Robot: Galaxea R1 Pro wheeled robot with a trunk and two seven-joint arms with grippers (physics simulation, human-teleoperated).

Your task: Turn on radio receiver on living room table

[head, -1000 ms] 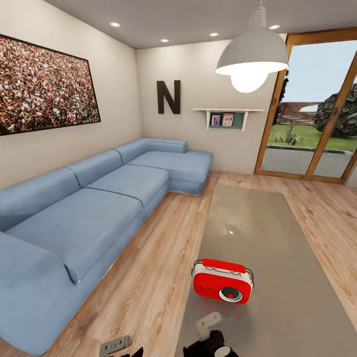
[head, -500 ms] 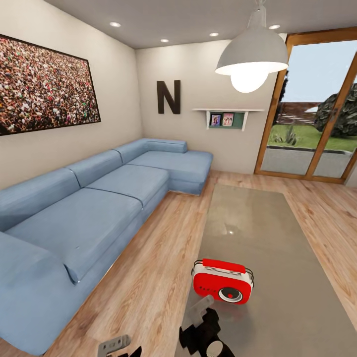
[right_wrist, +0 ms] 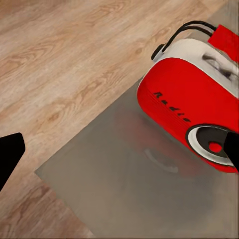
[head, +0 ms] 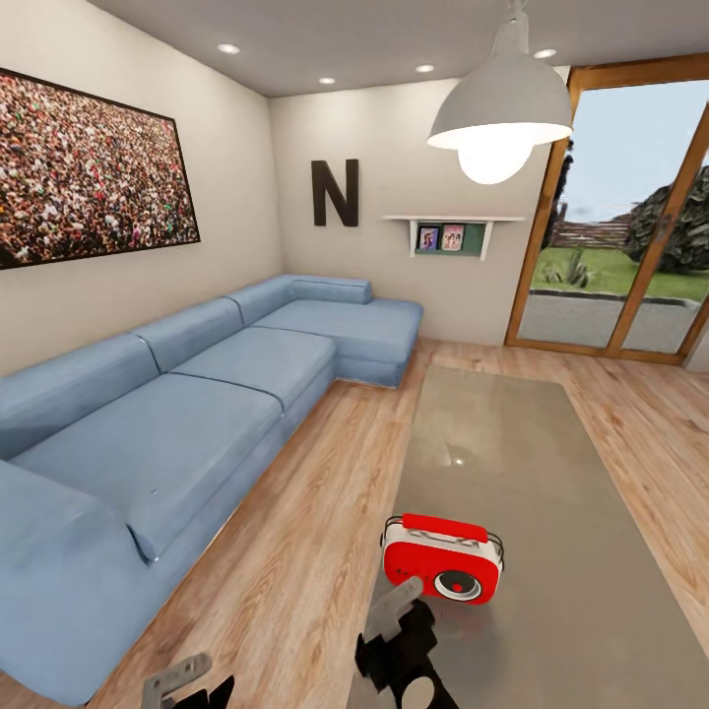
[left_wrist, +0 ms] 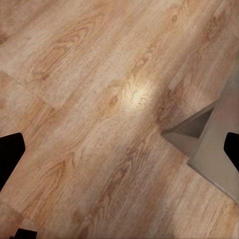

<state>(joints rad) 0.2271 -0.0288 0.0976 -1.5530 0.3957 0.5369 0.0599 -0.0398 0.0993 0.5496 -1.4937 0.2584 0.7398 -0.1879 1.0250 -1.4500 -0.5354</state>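
The red radio receiver (head: 441, 559) stands upright near the close left corner of the glossy grey-beige table (head: 512, 463), its dark dial facing me. My right gripper (head: 399, 615) hovers just in front of the radio's left side, a short gap away. In the right wrist view the radio (right_wrist: 194, 99) sits off to one side, and the right gripper (right_wrist: 122, 152) is open with its black fingertips (right_wrist: 10, 154) spread wide over the table corner. My left gripper (head: 177, 677) hangs over the wood floor, open (left_wrist: 119, 152), holding nothing.
A long blue L-shaped sofa (head: 197, 394) runs along the left wall, with a strip of plank floor (head: 315, 512) between it and the table. A white pendant lamp (head: 500, 108) hangs above the table. The table's corner (left_wrist: 219, 144) appears in the left wrist view.
My right gripper has risen and moved forward toward the radio's front. My left gripper has shifted left over the floor. The radio has not moved.
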